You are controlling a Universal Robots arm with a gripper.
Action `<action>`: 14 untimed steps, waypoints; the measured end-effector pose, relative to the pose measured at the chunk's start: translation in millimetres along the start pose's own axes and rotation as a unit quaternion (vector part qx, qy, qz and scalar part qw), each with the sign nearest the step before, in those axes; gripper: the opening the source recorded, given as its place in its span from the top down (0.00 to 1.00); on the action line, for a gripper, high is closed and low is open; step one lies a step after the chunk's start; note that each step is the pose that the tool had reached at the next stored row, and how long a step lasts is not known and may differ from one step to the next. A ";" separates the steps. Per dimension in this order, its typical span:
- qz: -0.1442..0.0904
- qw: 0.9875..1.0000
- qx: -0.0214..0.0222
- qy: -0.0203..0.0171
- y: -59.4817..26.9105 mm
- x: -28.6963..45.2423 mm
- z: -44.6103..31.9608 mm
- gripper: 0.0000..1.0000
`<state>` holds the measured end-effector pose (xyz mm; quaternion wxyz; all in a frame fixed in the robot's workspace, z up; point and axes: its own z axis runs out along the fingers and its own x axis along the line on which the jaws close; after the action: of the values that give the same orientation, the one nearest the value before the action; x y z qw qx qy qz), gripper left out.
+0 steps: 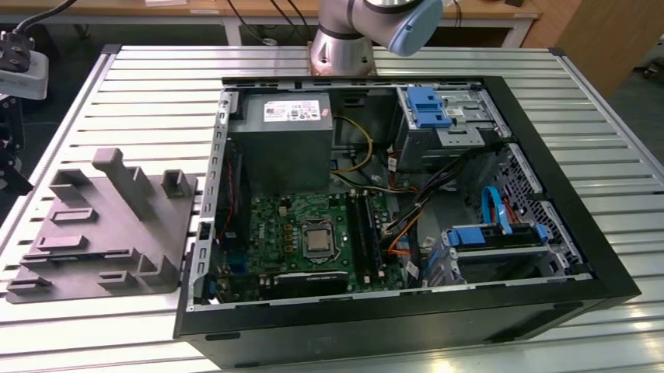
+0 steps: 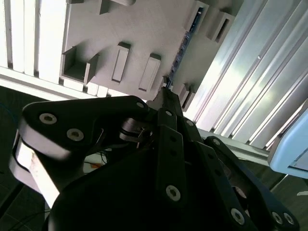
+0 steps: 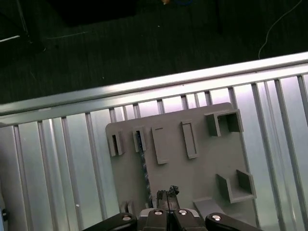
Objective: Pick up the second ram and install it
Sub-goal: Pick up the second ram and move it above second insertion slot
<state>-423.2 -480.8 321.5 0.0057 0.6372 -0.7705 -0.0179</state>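
One ram [image 3: 143, 166] stands on edge in the grey fixture [image 3: 202, 159]; we see our gripper [image 3: 167, 192] above it, fingers pressed together, empty.

Robot's arm [image 1: 347, 35], at the far side of the scene in the exterior view: a silver-grey metal tube topped by a rounded, pale blue joint cap [image 1: 410, 17]. In both wrist views its hand [image 2: 166, 92] [image 3: 167, 194] is matt black, built of flat, round-ended link bars pinned with bright silver screws [image 2: 173, 193]. A pale strip [image 2: 23, 158] edges one outer link.
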 end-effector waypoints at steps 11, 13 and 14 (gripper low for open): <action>-0.008 1.000 0.000 0.000 -1.7 6.5 13.9 0.90; -0.013 1.000 0.000 0.000 -2.1 7.8 17.4 0.90; -0.016 1.000 0.000 0.000 -2.1 8.1 19.4 0.90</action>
<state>-423.3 -488.8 301.9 0.0057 0.6494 -0.7602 -0.0181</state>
